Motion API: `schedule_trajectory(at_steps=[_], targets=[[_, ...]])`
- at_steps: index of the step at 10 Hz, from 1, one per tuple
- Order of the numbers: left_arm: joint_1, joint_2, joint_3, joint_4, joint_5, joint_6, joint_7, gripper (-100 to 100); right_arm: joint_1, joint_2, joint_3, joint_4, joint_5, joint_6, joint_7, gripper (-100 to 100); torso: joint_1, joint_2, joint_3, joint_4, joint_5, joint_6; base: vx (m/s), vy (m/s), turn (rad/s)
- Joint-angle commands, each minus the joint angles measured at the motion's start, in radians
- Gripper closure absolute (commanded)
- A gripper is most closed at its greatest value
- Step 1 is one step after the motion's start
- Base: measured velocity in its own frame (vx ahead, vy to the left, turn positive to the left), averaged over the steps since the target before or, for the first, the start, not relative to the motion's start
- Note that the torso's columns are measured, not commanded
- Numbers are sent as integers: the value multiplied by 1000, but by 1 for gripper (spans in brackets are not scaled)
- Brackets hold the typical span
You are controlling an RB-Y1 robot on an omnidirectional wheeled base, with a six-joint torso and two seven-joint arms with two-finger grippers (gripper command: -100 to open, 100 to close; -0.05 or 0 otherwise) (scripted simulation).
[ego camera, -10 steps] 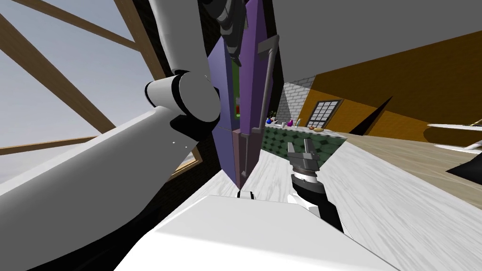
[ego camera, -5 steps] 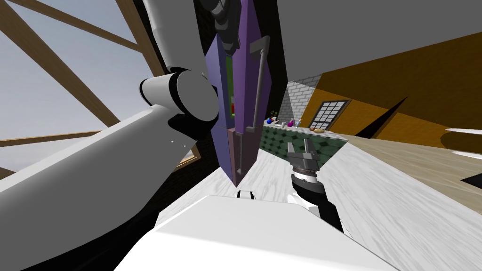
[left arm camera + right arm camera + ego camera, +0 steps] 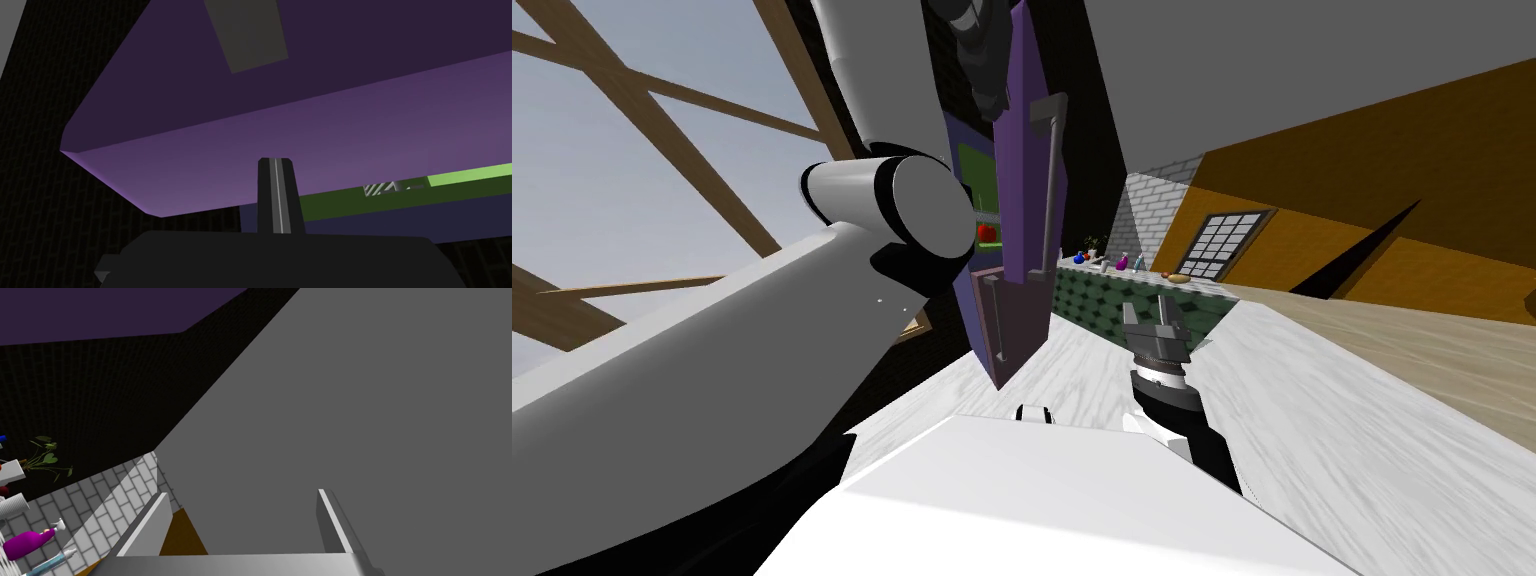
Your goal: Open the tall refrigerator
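Note:
The tall purple refrigerator (image 3: 1022,200) stands just ahead of me, its upper door ajar. A strip of green interior (image 3: 974,170) with a red item shows in the gap. A long grey handle (image 3: 1047,180) runs down the upper door, and a shorter one (image 3: 995,320) down the lower door. My left arm reaches up, with the left gripper (image 3: 990,95) at the door's free edge near its top. In the left wrist view the left gripper (image 3: 275,167) is shut with nothing between its fingers, just off the purple door (image 3: 310,135). My right gripper (image 3: 1160,325) hangs low to the right, open and holding nothing.
A counter with a green tiled front (image 3: 1132,300) carries bottles and small items behind the refrigerator. A dark barred window (image 3: 1222,245) sits in the orange wall. Pale floor (image 3: 1332,430) stretches to the right. A wood-framed window (image 3: 662,150) lies on my left.
The upper refrigerator door has swung wider and more green interior shows. The whole head view has shifted, so I have moved. The right arm has kept its place.

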Motion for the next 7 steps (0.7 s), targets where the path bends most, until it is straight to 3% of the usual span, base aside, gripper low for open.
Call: schedule_trajectory(at_steps=[1, 2, 3, 5, 7], targets=[[3, 10, -26, -14, -45, 12, 17, 100, 0, 0, 0, 0, 0, 0, 0, 0, 2, 1, 0, 0, 1, 0, -129, -362, 118], [4, 8, -20, -20, -35, 17, 12, 100, 0, 0, 0, 0, 0, 0, 0, 0, 5, 4, 4, 0, 3, -1, -74, -159, 50], [32, 5, -22, -15, -36, 15, 16, -100, 0, 0, 0, 0, 0, 0, 0, 0, 17, 4, 5, 1, 7, -2, -18, -47, -17], [47, 3, -23, -5, -36, 5, 20, -100, 0, -1, -1, 0, 0, 0, 0, 0, 23, -1, 3, -5, 13, -6, 3, -38, -4], [52, 1, -16, 13, -36, 12, 34, -100, 0, -1, -1, 0, 0, 0, 0, 0, 10, -6, -2, -8, 8, -4, 71, -111, -34]])
